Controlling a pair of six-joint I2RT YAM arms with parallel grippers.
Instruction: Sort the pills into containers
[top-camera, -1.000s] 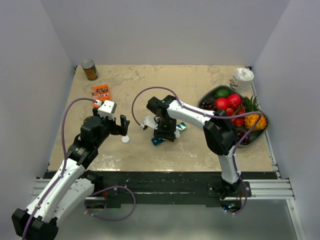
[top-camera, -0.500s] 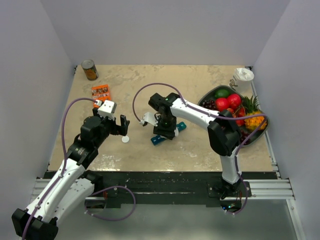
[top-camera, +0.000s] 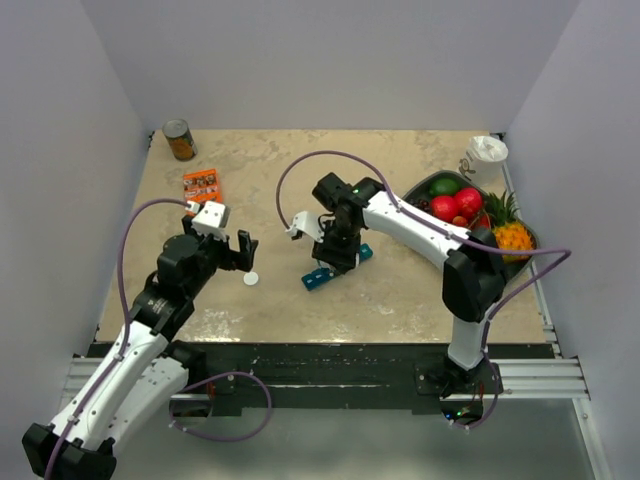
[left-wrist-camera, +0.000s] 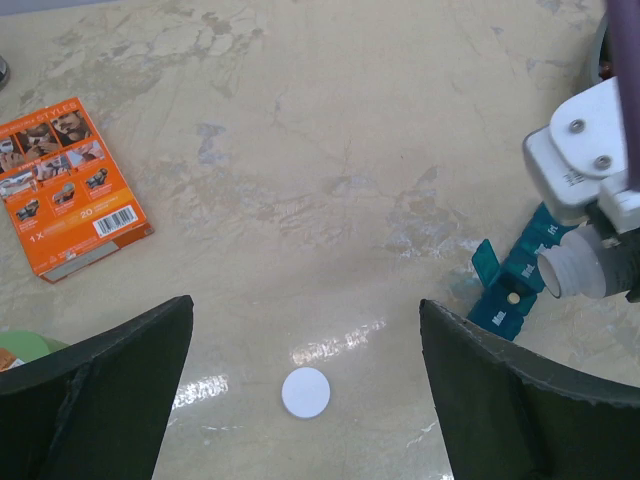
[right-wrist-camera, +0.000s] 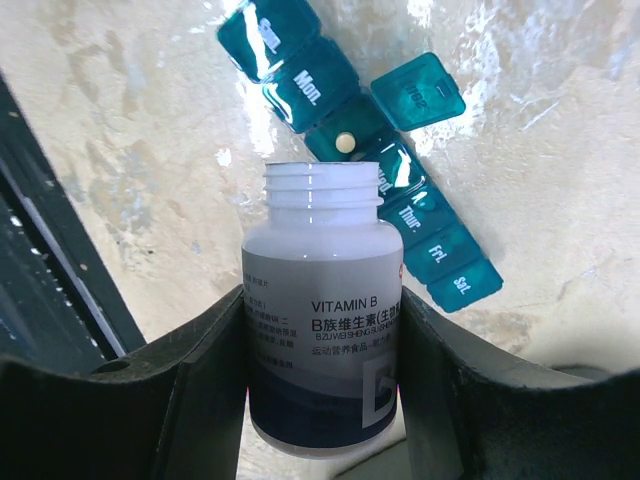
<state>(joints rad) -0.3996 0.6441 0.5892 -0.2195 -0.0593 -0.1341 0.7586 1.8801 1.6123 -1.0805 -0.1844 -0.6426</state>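
Note:
The teal-blue pill-organiser strip (top-camera: 337, 267) lies mid-table; it also shows in the right wrist view (right-wrist-camera: 400, 185) and the left wrist view (left-wrist-camera: 513, 291). One compartment stands open with its lid (right-wrist-camera: 418, 92) flipped up and a small pale pill (right-wrist-camera: 345, 142) inside. My right gripper (right-wrist-camera: 320, 300) is shut on an uncapped white vitamin bottle (right-wrist-camera: 320, 340), mouth pointing down at the strip; it shows in the top view (top-camera: 338, 250) just above the strip. My left gripper (left-wrist-camera: 305, 305) is open and empty above the white bottle cap (left-wrist-camera: 305, 392), which lies flat on the table (top-camera: 251, 279).
An orange box (top-camera: 202, 184) lies at the left, also seen in the left wrist view (left-wrist-camera: 70, 185). A tin can (top-camera: 180, 139) stands at the back left. A grey fruit tray (top-camera: 412, 190) and a white cup (top-camera: 487, 152) are at the right.
My right arm has risen a little with the bottle. My left arm has barely moved.

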